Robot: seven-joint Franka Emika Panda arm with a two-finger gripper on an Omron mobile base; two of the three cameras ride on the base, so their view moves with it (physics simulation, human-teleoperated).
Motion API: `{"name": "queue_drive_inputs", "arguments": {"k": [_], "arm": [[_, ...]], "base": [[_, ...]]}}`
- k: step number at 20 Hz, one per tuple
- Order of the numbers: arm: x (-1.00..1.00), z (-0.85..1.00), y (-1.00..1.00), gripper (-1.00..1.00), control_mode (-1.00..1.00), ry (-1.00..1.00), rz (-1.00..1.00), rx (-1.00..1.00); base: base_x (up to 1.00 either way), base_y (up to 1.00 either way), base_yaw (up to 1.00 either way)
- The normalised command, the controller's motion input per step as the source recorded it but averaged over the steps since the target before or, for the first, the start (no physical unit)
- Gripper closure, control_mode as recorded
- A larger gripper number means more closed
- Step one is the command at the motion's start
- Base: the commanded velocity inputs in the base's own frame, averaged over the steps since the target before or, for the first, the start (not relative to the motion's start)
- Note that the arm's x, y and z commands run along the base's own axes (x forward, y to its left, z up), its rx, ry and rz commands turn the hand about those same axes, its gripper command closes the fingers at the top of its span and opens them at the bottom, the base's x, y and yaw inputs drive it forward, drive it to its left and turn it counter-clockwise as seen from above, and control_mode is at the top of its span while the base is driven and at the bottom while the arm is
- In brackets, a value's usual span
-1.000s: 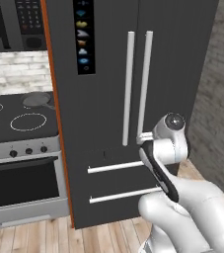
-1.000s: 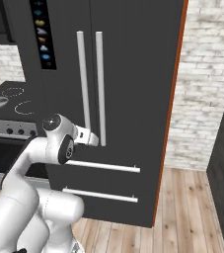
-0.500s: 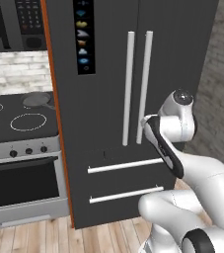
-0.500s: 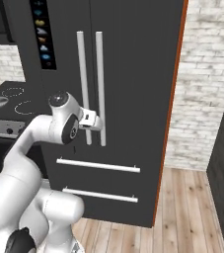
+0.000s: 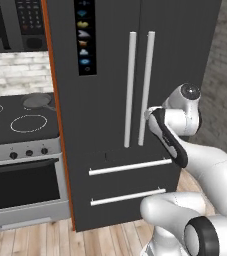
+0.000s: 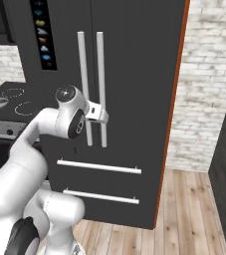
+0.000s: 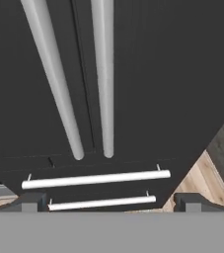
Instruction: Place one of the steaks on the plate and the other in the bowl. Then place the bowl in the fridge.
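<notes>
In the left base view the fridge (image 5: 135,100) stands closed, a tall dark-grey front with two upright silver bar handles (image 5: 139,90) side by side at the door seam, a strip of small icons (image 5: 84,37) on its left door and two horizontal drawer handles (image 5: 130,167) below. The white arm (image 5: 195,150) rises at the lower right, its hand close to the lower end of the right upright handle. To the left sits a stove (image 5: 20,125) with a dark pan (image 5: 37,101) on its top. In the right base view the gripper (image 6: 100,114) is up against the upright handles (image 6: 92,89) of the fridge (image 6: 134,99), near their lower part; whether it touches them cannot be told. In the hand view the two fingers (image 7: 30,201) stand spread wide apart with nothing between them, the fridge (image 7: 172,74) close ahead, its upright handles (image 7: 103,74) ending above the two drawer handles (image 7: 96,180).
</notes>
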Motion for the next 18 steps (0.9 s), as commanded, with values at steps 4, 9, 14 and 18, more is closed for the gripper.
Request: {"name": "queue_drive_inputs", "arguments": {"k": [4,9,14,18], "arm": [[0.12,0.16,0.0,-1.0,-1.0,-0.08,0.0,0.03],[0.45,0.0,0.0,-1.0,-1.0,-0.12,0.0,-0.02],[0.52,0.03,0.0,-1.0,-1.0,-0.01,0.0,-0.01],[0.52,0.02,0.0,-1.0,-1.0,0.02,0.0,0.0]], "base": [[0.0,0.0,0.0],[0.0,0.0,0.0],[0.0,0.0,0.0],[0.0,0.0,0.0]]}}
